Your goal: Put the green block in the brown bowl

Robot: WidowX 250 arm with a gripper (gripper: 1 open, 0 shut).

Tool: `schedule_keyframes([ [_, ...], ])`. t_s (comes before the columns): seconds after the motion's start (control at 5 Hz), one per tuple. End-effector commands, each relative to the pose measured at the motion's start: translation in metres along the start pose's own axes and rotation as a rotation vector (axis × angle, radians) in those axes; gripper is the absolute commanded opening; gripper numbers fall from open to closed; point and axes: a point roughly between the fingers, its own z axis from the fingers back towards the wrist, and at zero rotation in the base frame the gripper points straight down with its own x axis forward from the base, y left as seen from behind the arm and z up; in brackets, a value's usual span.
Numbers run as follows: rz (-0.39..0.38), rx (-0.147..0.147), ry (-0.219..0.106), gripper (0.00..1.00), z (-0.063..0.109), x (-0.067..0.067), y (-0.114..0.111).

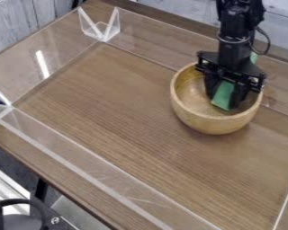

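The brown bowl (197,115), light tan wood with thick walls, sits at the right of the table. My black gripper (225,97) points straight down into it. Its fingers are shut on the green block (221,94), which stands nearly upright between them with its lower end inside the bowl. Whether the block's end touches the bowl's floor cannot be told. The block's middle is hidden by the gripper.
A clear plastic wall (39,63) rings the wooden tabletop (111,126). A clear folded bracket (101,27) stands at the back left. The table's near edge drops off at the lower left.
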Motion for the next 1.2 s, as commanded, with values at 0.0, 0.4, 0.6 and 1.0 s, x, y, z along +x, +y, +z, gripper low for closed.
schedule_keyframes([
  [0.0,-0.017,0.005,-0.026,0.0,-0.008,0.009,-0.003],
  [0.4,-0.018,0.008,-0.019,1.0,-0.011,0.01,-0.002],
  [0.6,-0.014,0.003,-0.028,1.0,-0.002,0.008,-0.001],
  [1.0,-0.004,-0.004,-0.049,1.0,0.016,0.005,0.002],
])
